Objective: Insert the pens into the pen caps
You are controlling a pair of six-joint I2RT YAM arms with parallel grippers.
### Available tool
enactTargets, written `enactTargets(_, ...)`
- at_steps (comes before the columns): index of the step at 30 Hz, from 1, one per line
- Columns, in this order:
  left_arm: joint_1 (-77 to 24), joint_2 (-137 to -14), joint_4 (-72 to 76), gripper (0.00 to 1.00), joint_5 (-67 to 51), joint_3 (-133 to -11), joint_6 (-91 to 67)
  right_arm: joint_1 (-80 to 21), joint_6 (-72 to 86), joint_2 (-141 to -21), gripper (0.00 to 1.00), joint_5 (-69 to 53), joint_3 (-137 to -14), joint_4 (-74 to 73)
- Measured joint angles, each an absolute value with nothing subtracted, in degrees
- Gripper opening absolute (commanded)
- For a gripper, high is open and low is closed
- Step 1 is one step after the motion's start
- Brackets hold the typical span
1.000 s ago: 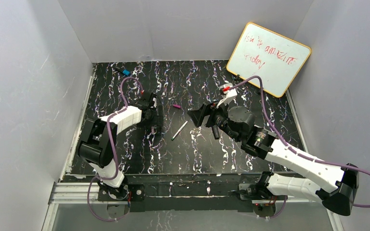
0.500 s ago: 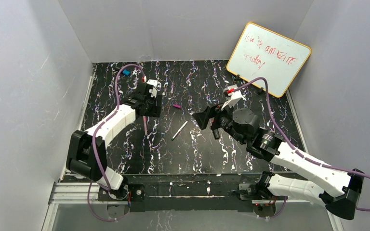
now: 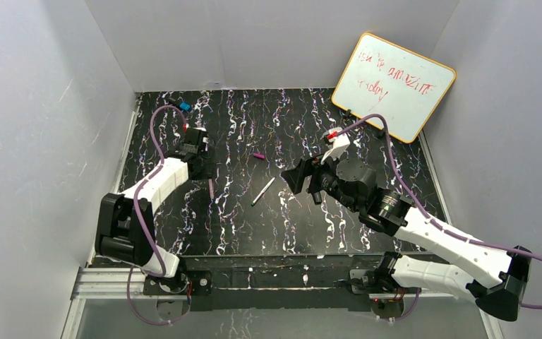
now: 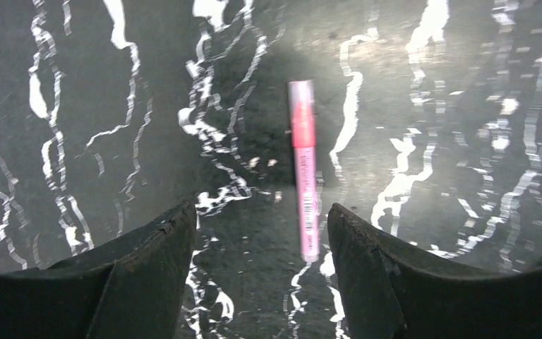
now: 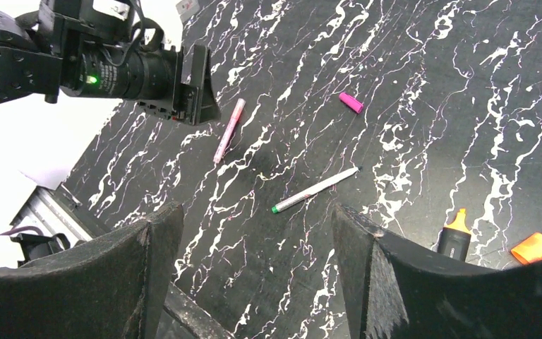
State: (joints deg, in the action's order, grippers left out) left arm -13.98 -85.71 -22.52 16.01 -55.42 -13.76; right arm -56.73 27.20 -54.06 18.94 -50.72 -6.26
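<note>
Left gripper: fingers spread wide with nothing between them, hanging over the left part of the black marbled table
Pink-purple pen: flat on the table below the left gripper, seen in the gap between its fingers in the wrist view, touching neither
Right gripper: fingers wide apart and empty, raised over the middle of the table
White pen: lying slanted near the table's centre, between the two arms, its greenish tip toward the near edge
Magenta cap: on its side beyond the white pen, apart from every pen
Black marker: beneath the right gripper, orange tip bare
Orange cap: near the black marker, not on it
Blue-ended black piece: far left corner
Whiteboard: propped at the far right, red scribbles on it
</note>
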Motion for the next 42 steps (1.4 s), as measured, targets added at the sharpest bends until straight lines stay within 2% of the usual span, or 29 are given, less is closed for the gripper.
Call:
enactTargets(3,-14.1,-84.0,-20.5,0.70,11.6,-55.4,-13.0,-56.7,27.2,-54.1,0.85,18.9,-50.7,-6.3)
enactTargets(5,-14.5,-81.9,-18.6,0.70,7.6,-55.4,-11.9,-56.7,27.2,-54.1,0.98,18.9,-50.5,-6.2)
enactTargets(11,-17.8,-78.3,-15.9,0.70,1.0,-55.4,-7.0,-54.4,32.8,-58.3,0.99,21.3,-50.7,-8.8)
enactTargets(14,-18.9,-76.7,-15.7,0.70,0.9,-54.0,-5.2,-48.8,40.2,-66.7,0.82,19.0,-55.2,-12.4)
enactTargets(19,-18.9,-70.9,-16.5,0.71,1.5,-51.1,-3.9,-39.9,56.0,-84.7,0.81,5.9,-69.5,-18.2)
enactTargets(22,-18.9,-67.6,-16.7,0.71,2.1,-50.9,-3.5,-37.0,64.6,-97.6,0.76,-2.2,-83.0,-23.0)
enactTargets(26,-18.9,-64.8,-16.8,0.72,2.5,-50.9,-3.4,-37.0,72.6,-116.2,0.74,-7.3,-104.0,-35.2)
enactTargets(28,-18.9,-63.8,-17.2,0.72,2.8,-50.9,-3.4,-39.0,75.4,-122.5,0.73,-7.3,-110.0,-41.3)
enactTargets(35,-18.9,-59.8,-18.5,0.73,4.3,-50.9,-3.1,-45.5,81.8,-124.7,0.64,-9.0,-103.4,-51.1)
enactTargets(42,-18.9,-58.3,-18.5,0.74,3.8,-50.9,-3.0,-44.4,84.5,-124.6,0.64,-6.5,-104.1,-56.0)
